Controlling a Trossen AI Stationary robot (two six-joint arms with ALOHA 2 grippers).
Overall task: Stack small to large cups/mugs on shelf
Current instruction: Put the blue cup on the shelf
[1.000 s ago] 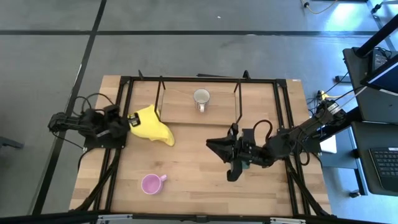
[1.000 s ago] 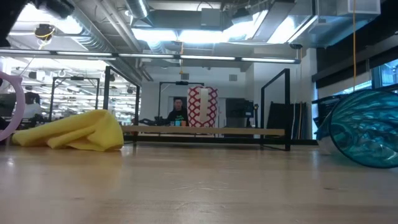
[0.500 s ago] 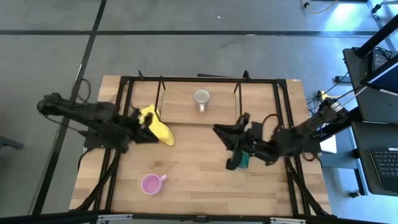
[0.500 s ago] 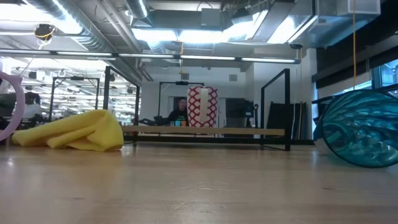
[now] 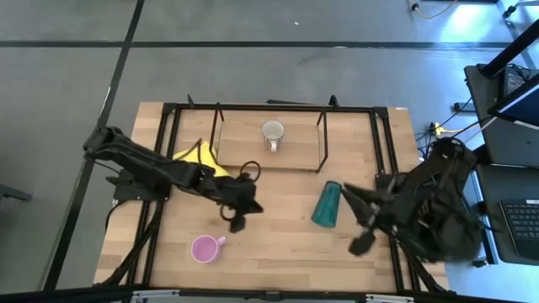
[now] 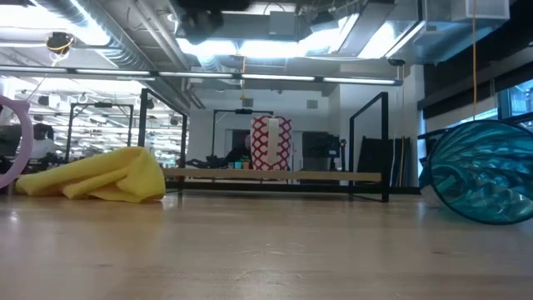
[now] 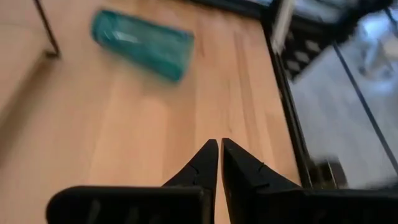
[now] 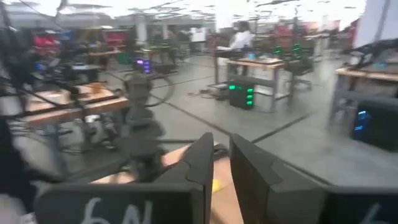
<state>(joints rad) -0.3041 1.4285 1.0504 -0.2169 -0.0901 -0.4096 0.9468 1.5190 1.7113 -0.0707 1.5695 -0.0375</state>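
Observation:
The teal tumbler (image 5: 327, 204) (image 6: 483, 171) (image 7: 142, 43) lies on its side on the table, right of centre. The white mug (image 5: 272, 133) (image 6: 271, 143) stands upright on the shelf board (image 5: 244, 147) (image 6: 275, 175) at the far side. The pink mug (image 5: 205, 248) (image 6: 8, 142) stands on the table near the front. My left gripper (image 5: 236, 220) (image 7: 219, 144) is shut, hovering over bare table between the pink mug and the tumbler. My right gripper (image 5: 358, 242) (image 8: 221, 146) is right of the tumbler, apart from it, with a narrow gap between its fingers.
A yellow cloth (image 5: 195, 156) (image 6: 100, 175) lies left of the shelf, partly under my left arm. Black metal rods (image 5: 322, 139) frame the shelf and the tabletop. There is bare wood between the pink mug and the tumbler. The right wrist view looks into the room.
My left arm has swung from the table's left edge out over the yellow cloth to the middle of the table. My right arm has pulled back from the tumbler toward the table's right edge. The tumbler has shifted slightly to the left and lies uncovered.

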